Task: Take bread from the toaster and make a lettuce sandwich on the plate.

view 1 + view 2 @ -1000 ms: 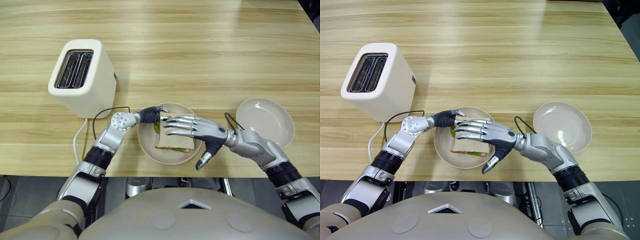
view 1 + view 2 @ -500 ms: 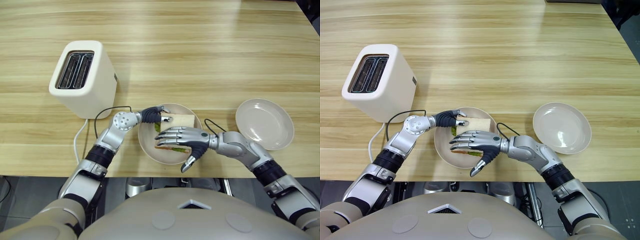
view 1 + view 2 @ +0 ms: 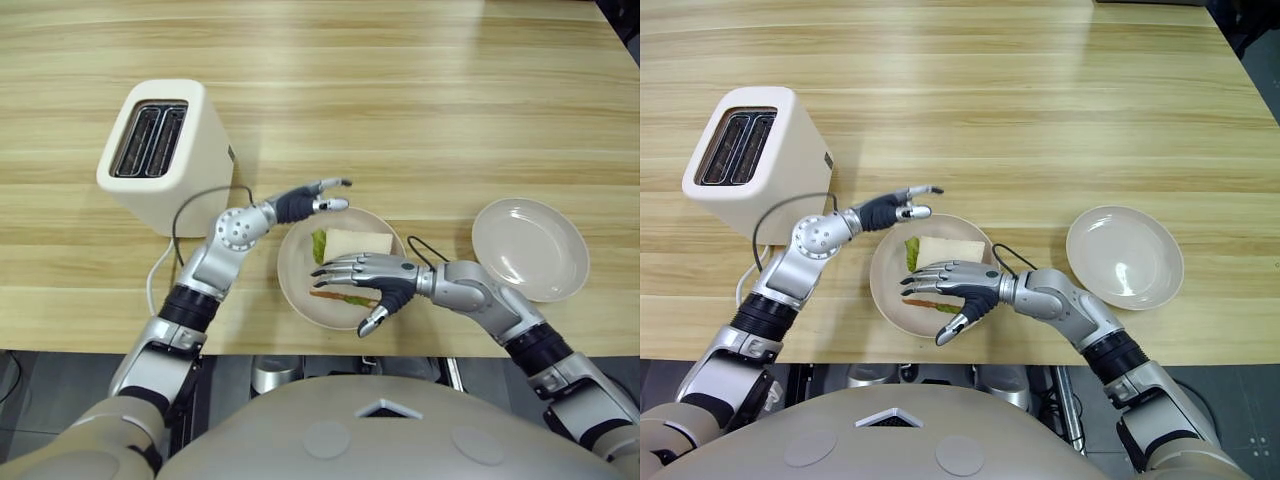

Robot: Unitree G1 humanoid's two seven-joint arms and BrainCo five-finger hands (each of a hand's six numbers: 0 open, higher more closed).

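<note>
A lettuce sandwich [image 3: 356, 244] lies on the beige plate [image 3: 292, 282] near the table's front edge, with green lettuce [image 3: 319, 245] showing at its left side. My right hand [image 3: 363, 278] hovers flat over the sandwich's front half, fingers spread and holding nothing. My left hand [image 3: 312, 200] is raised just beyond the plate's far left rim, fingers extended and empty. The white toaster [image 3: 165, 152] stands at the left with both slots looking dark.
A second, bare beige plate [image 3: 530, 246] sits at the right. My left arm's black cable [image 3: 196, 200] loops beside the toaster. Open wooden table lies beyond the plates.
My left hand let go of the sandwich's corner and lifted away past the plate's rim. My right hand drew back toward me and lower over the sandwich's front half.
</note>
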